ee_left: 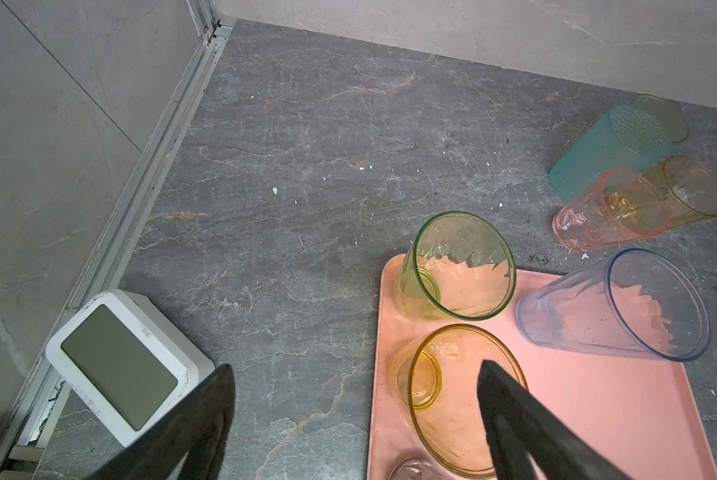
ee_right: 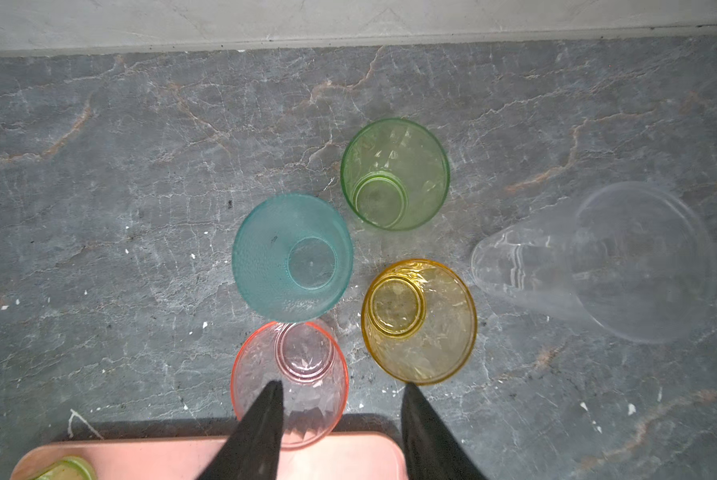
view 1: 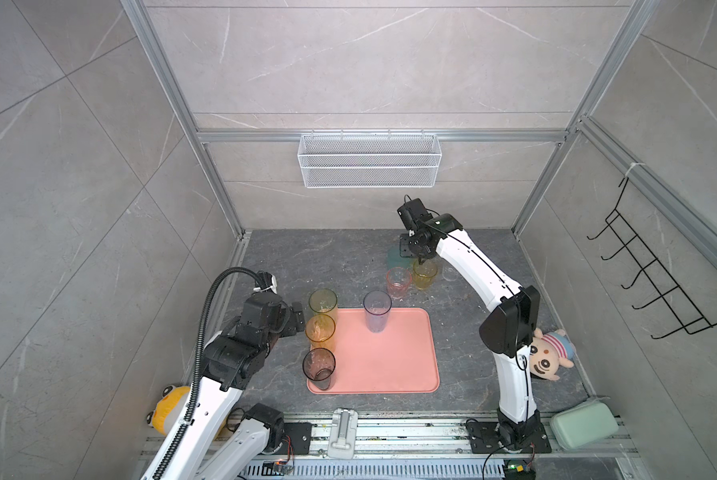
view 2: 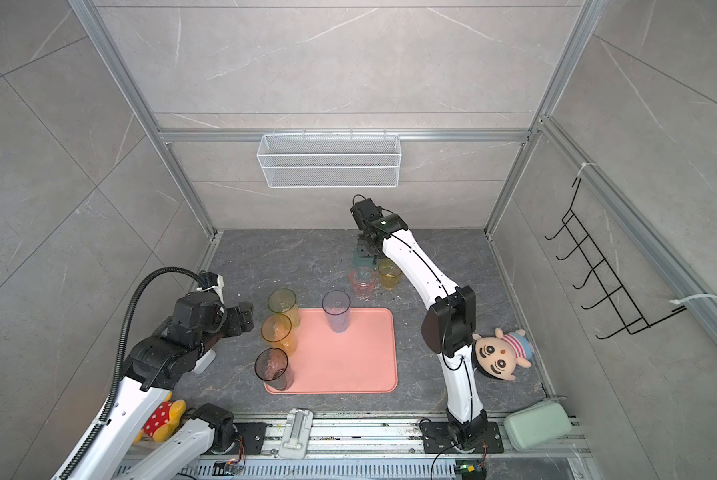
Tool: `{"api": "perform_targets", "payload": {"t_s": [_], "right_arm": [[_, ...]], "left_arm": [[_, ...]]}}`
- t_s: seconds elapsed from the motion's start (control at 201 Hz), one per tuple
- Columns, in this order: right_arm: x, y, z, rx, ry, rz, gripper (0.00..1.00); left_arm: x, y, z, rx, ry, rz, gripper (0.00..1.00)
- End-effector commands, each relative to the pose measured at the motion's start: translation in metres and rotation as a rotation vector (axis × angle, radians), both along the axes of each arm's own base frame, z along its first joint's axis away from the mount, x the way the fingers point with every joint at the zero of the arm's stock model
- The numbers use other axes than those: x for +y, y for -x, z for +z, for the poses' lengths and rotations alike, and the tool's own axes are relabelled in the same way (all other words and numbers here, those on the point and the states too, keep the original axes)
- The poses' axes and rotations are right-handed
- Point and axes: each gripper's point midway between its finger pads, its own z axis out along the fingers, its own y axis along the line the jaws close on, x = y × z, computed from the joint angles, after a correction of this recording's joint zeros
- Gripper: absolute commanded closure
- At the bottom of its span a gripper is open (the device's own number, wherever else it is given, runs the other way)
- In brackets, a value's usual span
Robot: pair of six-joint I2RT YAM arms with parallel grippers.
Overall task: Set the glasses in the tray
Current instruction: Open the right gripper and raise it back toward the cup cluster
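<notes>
- The tray point(view 1: 390, 361) lies flat on the grey stone table point(view 1: 307, 257), and four tall glasses stand upright on it
- Three of them line the tray's left edge: the yellow-green tumbler point(view 1: 322, 301) at the far corner, the amber tumbler point(view 1: 320, 329) in the middle and the smoky grey tumbler point(view 1: 318, 365) toward the near corner
- The blue-grey tumbler point(view 1: 376, 309) stands at the tray's far edge, about midway along it and apart from that row
- Five more glasses stand upright on the table, off the tray, beyond the right part of its far edge
- Of these, the pink glass point(ee_right: 290, 382) is closest to the tray, with the short amber glass point(ee_right: 419, 320) just beside it
- The teal glass point(ee_right: 292, 257) and the green glass point(ee_right: 394, 174) stand farther from the tray, and the clear glass point(ee_right: 593, 262) is out past the short amber one
- The left gripper point(ee_left: 354, 365) hangs just off the tray's left edge, level with the amber tumbler; its jaws are spread wide and grasp nothing
- The right gripper point(ee_right: 342, 385) hovers above the cluster beyond the tray's far edge, pointing down; its jaws are parted with nothing between them, one jaw showing over the pink glass
- A white box point(ee_left: 120, 365) with a grey screen sits on the table left of the tray, well apart from it
</notes>
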Motion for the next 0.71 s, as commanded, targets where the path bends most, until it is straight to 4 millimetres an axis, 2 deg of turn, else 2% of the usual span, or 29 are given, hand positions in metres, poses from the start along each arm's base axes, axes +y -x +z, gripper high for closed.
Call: {"api": "perform_targets", "payload": {"t_s": [0.0,0.259,0.702], "right_arm": [[0.004,-0.009,-0.006,0.02,-0.04,-0.019,0.5],[0.003,-0.022,-0.027,0.058,-0.034,-0.03,0.5],[0.004,-0.028,-0.056,0.114,-0.035,-0.036,0.5]], "left_arm": [[0.001,0.0,0.005,-0.023,0.009,0.01,0.09],[0.001,0.0,0.005,-0.027,0.013,0.009,0.09],[0.001,0.0,0.006,-0.028,0.014,0.008,0.09]]}}
